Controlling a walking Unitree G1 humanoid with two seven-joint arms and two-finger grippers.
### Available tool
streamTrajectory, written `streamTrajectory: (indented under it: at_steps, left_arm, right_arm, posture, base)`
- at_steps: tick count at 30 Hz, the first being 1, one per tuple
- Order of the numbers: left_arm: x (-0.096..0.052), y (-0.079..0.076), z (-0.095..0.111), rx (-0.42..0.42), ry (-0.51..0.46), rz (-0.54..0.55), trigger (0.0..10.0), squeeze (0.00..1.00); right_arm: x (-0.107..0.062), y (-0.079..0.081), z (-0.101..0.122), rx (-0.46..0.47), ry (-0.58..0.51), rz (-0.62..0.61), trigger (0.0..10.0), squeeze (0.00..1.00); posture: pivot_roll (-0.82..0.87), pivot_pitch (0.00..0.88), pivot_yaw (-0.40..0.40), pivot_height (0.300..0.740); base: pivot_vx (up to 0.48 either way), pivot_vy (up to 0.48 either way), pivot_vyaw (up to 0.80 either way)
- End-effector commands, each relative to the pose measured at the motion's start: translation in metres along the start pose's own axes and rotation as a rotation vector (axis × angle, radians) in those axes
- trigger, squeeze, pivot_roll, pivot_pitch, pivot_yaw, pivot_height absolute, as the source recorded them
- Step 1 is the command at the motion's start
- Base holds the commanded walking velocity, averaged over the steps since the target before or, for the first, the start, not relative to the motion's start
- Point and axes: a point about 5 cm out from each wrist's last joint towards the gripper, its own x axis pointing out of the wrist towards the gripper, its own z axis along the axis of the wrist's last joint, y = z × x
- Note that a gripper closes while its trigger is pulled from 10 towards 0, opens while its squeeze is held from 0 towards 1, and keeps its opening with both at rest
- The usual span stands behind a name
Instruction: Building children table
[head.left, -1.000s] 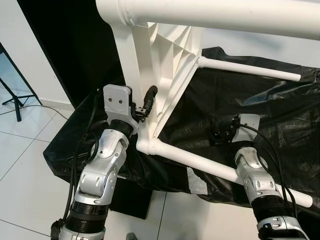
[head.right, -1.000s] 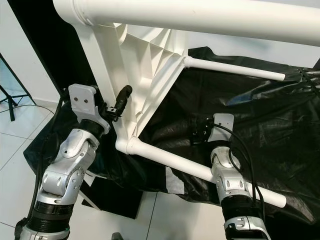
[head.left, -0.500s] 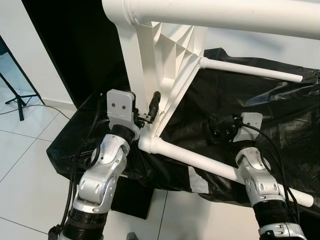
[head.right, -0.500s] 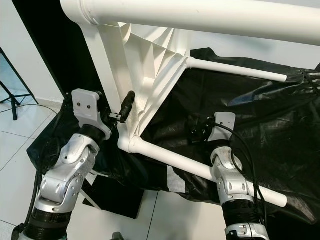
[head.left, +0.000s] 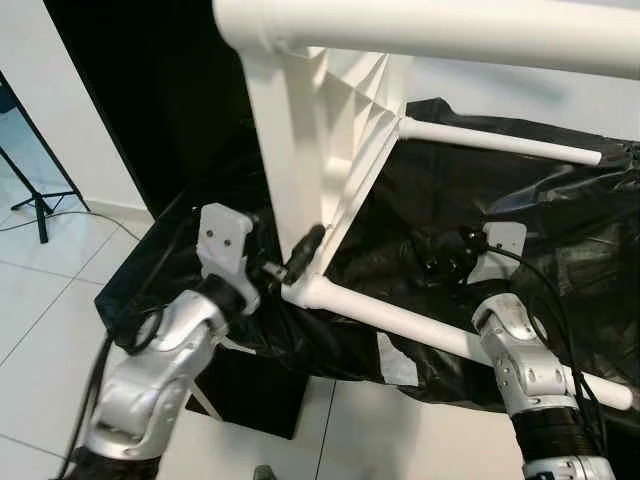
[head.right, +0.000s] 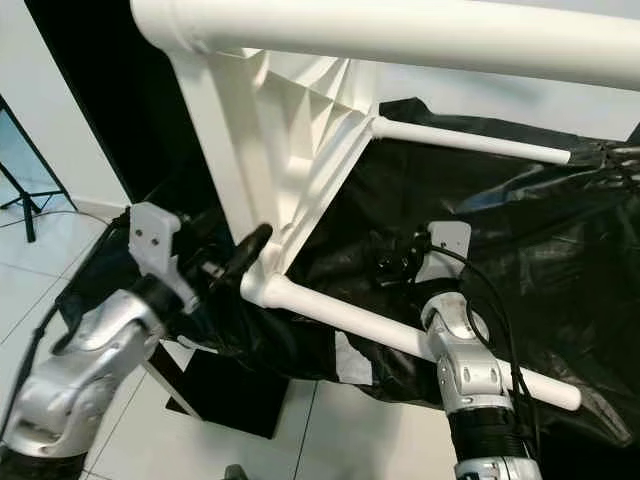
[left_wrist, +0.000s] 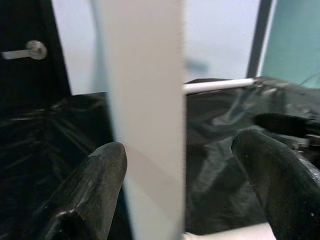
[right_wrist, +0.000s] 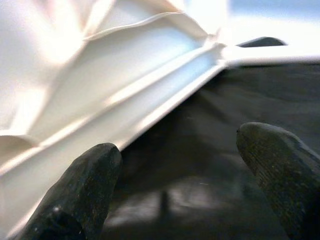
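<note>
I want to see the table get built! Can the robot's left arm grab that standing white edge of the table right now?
Probably yes. The left gripper has its jaws open short of the white table edge, with nothing between them and it. It only needs to move forward and close.

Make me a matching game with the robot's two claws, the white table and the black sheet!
Things:
1. left gripper
2. right gripper
3. white table
4. black plastic sheet

Clues:
A. spread out under everything
B. open, fingers short of the table's upright edge
C. standing on its side, legs sticking out
D. open over the sheet, beside the ribbed underside

Pairs: 1-B, 2-D, 3-C, 4-A
</note>
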Motion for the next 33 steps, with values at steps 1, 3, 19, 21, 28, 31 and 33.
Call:
streamTrajectory:
  at_steps: [1, 3, 19, 21, 28, 31, 33]
  left_arm:
    - [-0.006, -0.002, 0.001, -0.009, 0.020, -0.060, 10.0, 0.00]
    - [-0.009, 0.000, 0.001, -0.013, 0.033, -0.070, 10.0, 0.00]
    - [-0.038, -0.001, -0.013, 0.011, 0.230, -0.289, 10.0, 0.00]
    - [-0.038, -0.002, -0.014, 0.008, 0.237, -0.299, 10.0, 0.00]
    - [-0.038, -0.005, -0.017, 0.023, 0.260, -0.325, 10.0, 0.00]
    - [-0.034, -0.009, -0.021, 0.030, 0.260, -0.351, 10.0, 0.00]
    - [-0.033, -0.010, -0.021, 0.030, 0.257, -0.358, 10.0, 0.00]
  right_arm:
    - [-0.005, 0.000, 0.002, 0.011, 0.014, 0.039, 10.0, 0.00]
    - [-0.008, 0.000, 0.004, 0.010, 0.016, 0.062, 10.0, 0.00]
    - [-0.049, -0.009, 0.022, 0.038, 0.157, 0.441, 10.0, 0.00]
    - [-0.051, -0.009, 0.023, 0.042, 0.164, 0.455, 10.0, 0.00]
    - [-0.065, -0.015, 0.022, 0.011, 0.265, 0.570, 10.0, 0.00]
    - [-0.087, -0.023, 0.019, -0.035, 0.419, 0.712, 10.0, 0.00]
    - [-0.091, -0.025, 0.018, -0.043, 0.451, 0.736, 10.0, 0.00]
  posture:
    - [0.04, 0.006, -0.013, 0.740]
    - [0.04, 0.008, -0.011, 0.740]
    - [0.02, 0.011, -0.004, 0.740]
    - [0.02, 0.011, -0.004, 0.740]
    - [0.00, 0.007, -0.006, 0.740]
    - [-0.01, 0.006, -0.005, 0.740]
    - [-0.02, 0.006, -0.004, 0.740]
  base:
    - [0.000, 0.000, 0.00]
    - [0.000, 0.000, 0.00]
    - [0.000, 0.000, 0.00]
    - [0.000, 0.000, 0.00]
    - [0.000, 0.000, 0.00]
    - [0.000, 0.000, 0.00]
    - [0.000, 0.000, 0.00]
